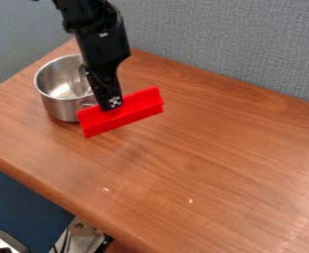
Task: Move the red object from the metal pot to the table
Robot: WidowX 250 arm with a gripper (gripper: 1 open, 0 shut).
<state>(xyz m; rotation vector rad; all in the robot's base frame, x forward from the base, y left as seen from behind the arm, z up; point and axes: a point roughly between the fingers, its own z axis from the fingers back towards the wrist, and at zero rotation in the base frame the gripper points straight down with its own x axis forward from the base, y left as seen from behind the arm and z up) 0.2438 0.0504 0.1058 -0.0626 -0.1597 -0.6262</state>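
From my end, one cam view: I've got the black robot gripper [114, 102] coming down from the top of the pic, its arm dark w/ some lighter bits, fingers pointing down and tilted a little. It's clenched on the bright red rectangular block [121, 113], gripping it near the middle of its upper edge. Block sits at a slant in the view, R end higher than L end, and it's out of the pot. Can't tell for sure if its underside is touching the wood or hanging just above it. Shiny round steel pot [60, 96] w/ straight sides stands upright on the reddish-brown wooden tabletop [209, 148], near the far L edge of the pic. Block's L end overlaps the pot's lower R side in this view; can't tell whether they touch. Part of the pot's inside shows, bright and reflective, w/ the gripper just beside its rim on the R. Table's grain runs clear across, plus a couple of tiny pale specks toward the near side. Behind it all, a grey textured panel [223, 40]. Bottom L, past the table edge, there's a dark blue area, plus some cables & white bits, too small to make out.
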